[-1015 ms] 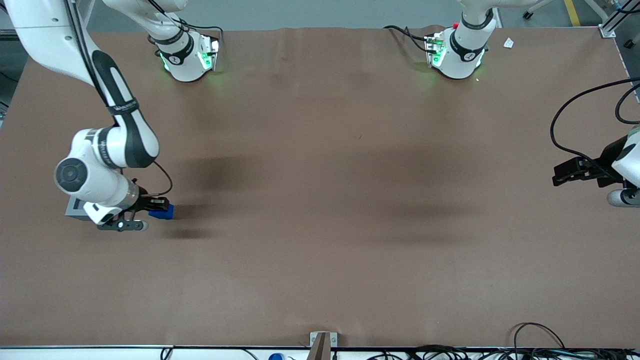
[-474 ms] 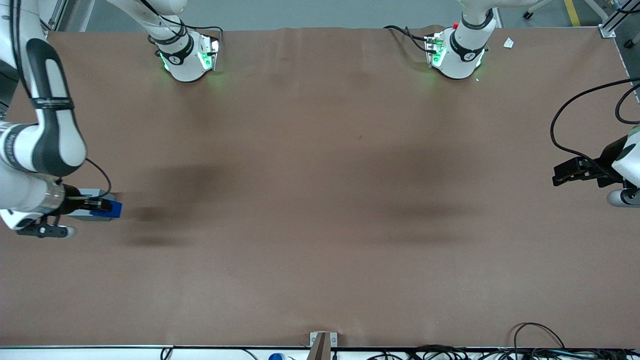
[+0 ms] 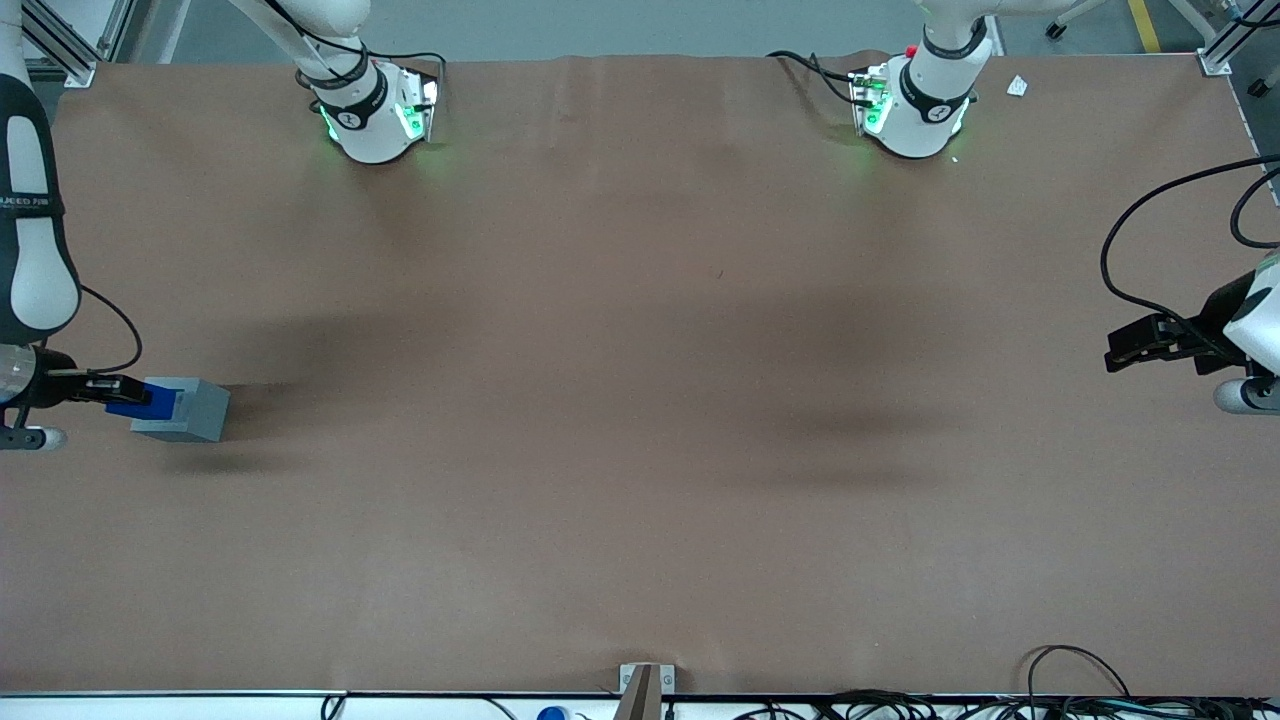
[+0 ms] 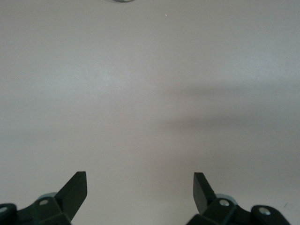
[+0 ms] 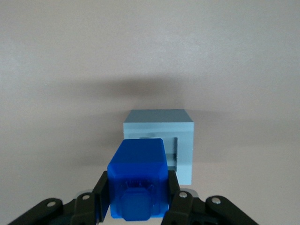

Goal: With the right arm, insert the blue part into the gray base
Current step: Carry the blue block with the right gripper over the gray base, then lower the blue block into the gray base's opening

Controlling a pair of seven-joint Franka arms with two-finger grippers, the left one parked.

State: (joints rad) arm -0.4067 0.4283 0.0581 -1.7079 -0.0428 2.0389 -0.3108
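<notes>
The gray base (image 3: 187,410) stands on the brown table, far toward the working arm's end. In the right wrist view the gray base (image 5: 159,126) shows its square recess (image 5: 175,152) in the top face. My right gripper (image 3: 120,392) is shut on the blue part (image 3: 138,403) and holds it over the base's edge, on the side toward the table's end. In the right wrist view the blue part (image 5: 138,180) sits between the black fingers (image 5: 176,201) of the gripper (image 5: 138,194), just above the base and partly covering the recess.
The working arm's white and black forearm (image 3: 35,250) stands over the table's end. Two arm bases (image 3: 375,110) (image 3: 915,105) sit at the table edge farthest from the front camera. Cables (image 3: 1090,690) and a metal bracket (image 3: 640,685) lie at the nearest edge.
The right arm has carried the blue part toward the working arm's end of the table. The gray base, hidden under the arm before, now shows fully, with the part at its edge.
</notes>
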